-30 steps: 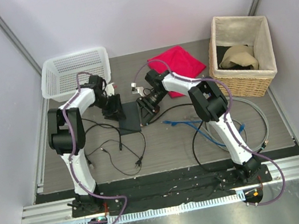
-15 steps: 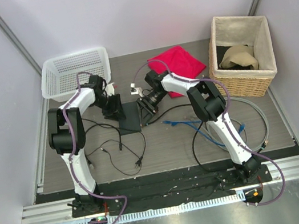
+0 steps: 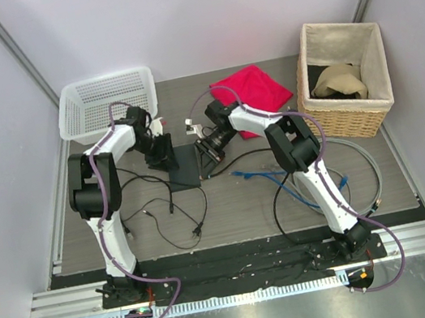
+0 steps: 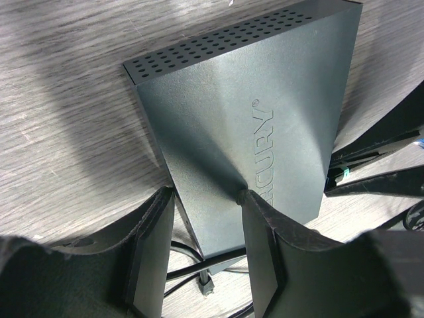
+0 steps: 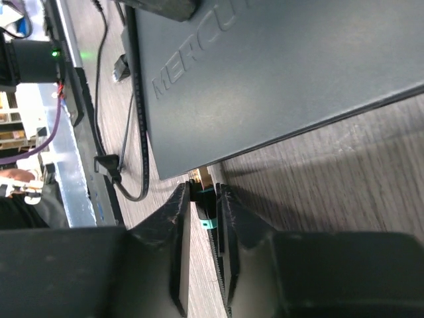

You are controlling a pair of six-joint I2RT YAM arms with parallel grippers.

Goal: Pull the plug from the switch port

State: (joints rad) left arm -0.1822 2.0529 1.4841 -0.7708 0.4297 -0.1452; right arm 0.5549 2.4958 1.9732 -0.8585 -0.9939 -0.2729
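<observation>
The switch [image 3: 184, 166] is a flat black box on the table between the arms; it fills the left wrist view [image 4: 252, 126] and the top of the right wrist view [image 5: 278, 73]. My left gripper [image 3: 164, 153] straddles its near corner [image 4: 205, 225], one finger at its side edge and the other pressing its top face. My right gripper [image 3: 208, 150] is shut on a teal plug [image 5: 208, 211] at the switch's narrow edge, where a pale plug tip [image 5: 199, 177] shows between fingers and switch. The plug's cable runs off between the fingers.
A white mesh basket [image 3: 108, 103] stands at the far left, a red cloth [image 3: 252, 88] behind the right gripper, and a wicker basket [image 3: 344, 78] at the far right. Thin black cables [image 3: 164, 209], a blue cable [image 3: 260, 173] and grey cable loops [image 3: 367, 173] lie in front.
The right wrist has shifted very slightly toward the far side. The left arm and the switch have not visibly moved.
</observation>
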